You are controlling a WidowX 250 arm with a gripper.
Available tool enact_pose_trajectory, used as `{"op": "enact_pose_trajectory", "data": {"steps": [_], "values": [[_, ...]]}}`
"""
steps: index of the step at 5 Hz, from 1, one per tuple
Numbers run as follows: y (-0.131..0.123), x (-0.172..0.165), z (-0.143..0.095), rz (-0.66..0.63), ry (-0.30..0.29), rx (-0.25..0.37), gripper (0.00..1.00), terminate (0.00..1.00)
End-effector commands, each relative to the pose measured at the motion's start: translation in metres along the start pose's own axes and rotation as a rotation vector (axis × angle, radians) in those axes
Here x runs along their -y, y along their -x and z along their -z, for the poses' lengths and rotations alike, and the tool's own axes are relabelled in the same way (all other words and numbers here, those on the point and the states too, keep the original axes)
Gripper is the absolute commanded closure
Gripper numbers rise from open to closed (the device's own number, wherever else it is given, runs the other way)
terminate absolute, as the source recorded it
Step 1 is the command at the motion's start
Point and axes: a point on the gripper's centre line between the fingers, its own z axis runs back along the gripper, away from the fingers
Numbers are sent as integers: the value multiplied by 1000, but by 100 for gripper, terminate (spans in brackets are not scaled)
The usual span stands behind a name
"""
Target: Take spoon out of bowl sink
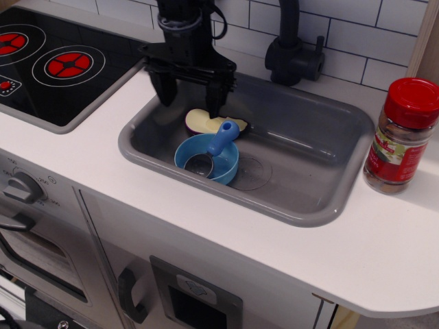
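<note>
Observation.image view: spoon (214, 148) lies in bowl (206, 158); blue handle props on far rim, scoop head down inside; bowl sits in sink (295, 154) near left wall; eggplant slice (206, 122) just behind bowl. Gripper (191, 101) above sink's back-left corner, jaws spread wide, holding nothing; not yet over spoon. Risks, imo: descent lands on eggplant slice instead of handle; finger clips bowl rim, tips bowl; short rounded handle slips w/ off-centre grip.
</note>
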Motion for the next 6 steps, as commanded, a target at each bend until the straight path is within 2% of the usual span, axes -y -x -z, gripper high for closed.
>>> {"op": "enact_pose_trajectory", "data": {"steps": [1, 3, 5, 6], "values": [[-13, 25, 2, 170, 33, 30, 0, 0], [-12, 37, 19, 211, -20, 44, 0, 0], [-9, 39, 32, 207, -48, 39, 0, 0], [-11, 36, 32, 188, -43, 32, 0, 0]]}}
